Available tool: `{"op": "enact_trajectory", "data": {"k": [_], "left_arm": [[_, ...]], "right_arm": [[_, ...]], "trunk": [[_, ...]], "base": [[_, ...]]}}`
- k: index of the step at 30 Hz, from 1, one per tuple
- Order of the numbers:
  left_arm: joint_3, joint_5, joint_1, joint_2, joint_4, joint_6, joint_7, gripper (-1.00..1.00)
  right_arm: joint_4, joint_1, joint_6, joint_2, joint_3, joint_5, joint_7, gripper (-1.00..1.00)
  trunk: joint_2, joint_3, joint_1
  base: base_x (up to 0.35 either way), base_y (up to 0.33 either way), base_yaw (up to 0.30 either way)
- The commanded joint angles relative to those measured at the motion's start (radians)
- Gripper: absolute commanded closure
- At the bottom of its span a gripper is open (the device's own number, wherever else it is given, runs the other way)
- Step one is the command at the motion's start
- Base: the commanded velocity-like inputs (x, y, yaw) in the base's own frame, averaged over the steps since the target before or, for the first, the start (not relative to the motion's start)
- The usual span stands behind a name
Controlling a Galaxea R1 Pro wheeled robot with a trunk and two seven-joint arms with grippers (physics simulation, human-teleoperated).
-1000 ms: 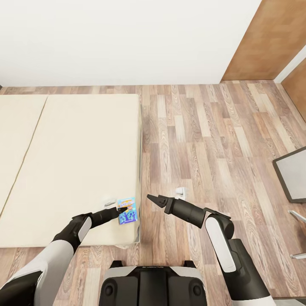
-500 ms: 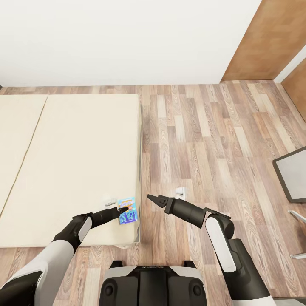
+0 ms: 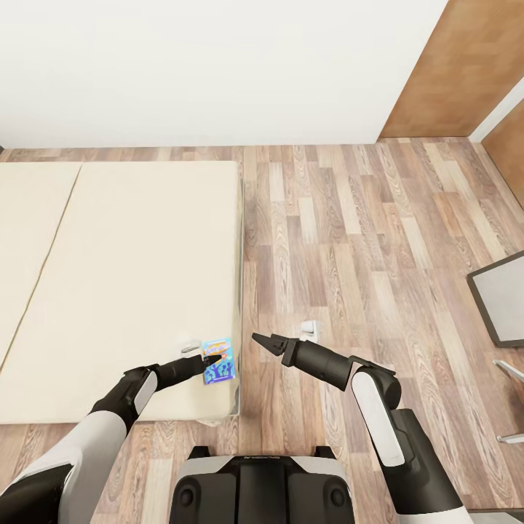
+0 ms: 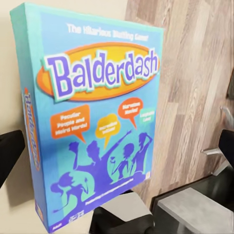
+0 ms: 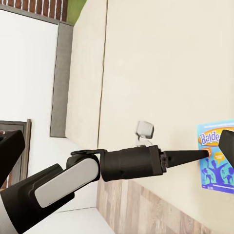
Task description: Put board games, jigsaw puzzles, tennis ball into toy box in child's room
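Note:
A light blue board game box printed "Balderdash" [image 3: 219, 362] lies flat on the near right corner of the cream bed [image 3: 131, 276]. My left gripper [image 3: 211, 359] reaches to it from the left, its tip over the box's middle. In the left wrist view the box [image 4: 97, 122] is seen close up, with the dark fingers [image 4: 9, 153] spread at either side, open. The right wrist view has the box [image 5: 214, 156] and the left gripper [image 5: 195, 156] pointing at it. My right gripper [image 3: 256, 338] hangs over the wood floor just right of the bed, open and holding nothing.
A small white object [image 3: 188, 348] sits on the bed beside the box, and another [image 3: 310, 329] lies on the floor near my right gripper. A grey panel in a dark frame [image 3: 502, 295] stands at the right edge. Brown doors [image 3: 444, 73] are at the far right.

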Motion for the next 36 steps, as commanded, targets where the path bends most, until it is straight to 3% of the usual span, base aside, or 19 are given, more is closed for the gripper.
{"op": "enact_trajectory", "data": {"k": [1, 36], "left_arm": [[0.004, 0.006, 0.000, 0.000, 0.000, 0.010, -0.006, -1.00], [0.005, 0.004, 0.000, 0.000, 0.000, 0.006, -0.057, -1.00]], "right_arm": [[0.000, 0.000, 0.006, 0.001, -0.001, -0.002, 0.001, -1.00], [0.000, 0.000, 0.007, 0.001, -0.001, -0.002, 0.001, -1.00]], "trunk": [[-0.001, -0.001, 0.000], [-0.001, -0.001, 0.000]], "base": [[0.000, 0.000, 0.000], [0.000, 0.000, 0.000]]}}
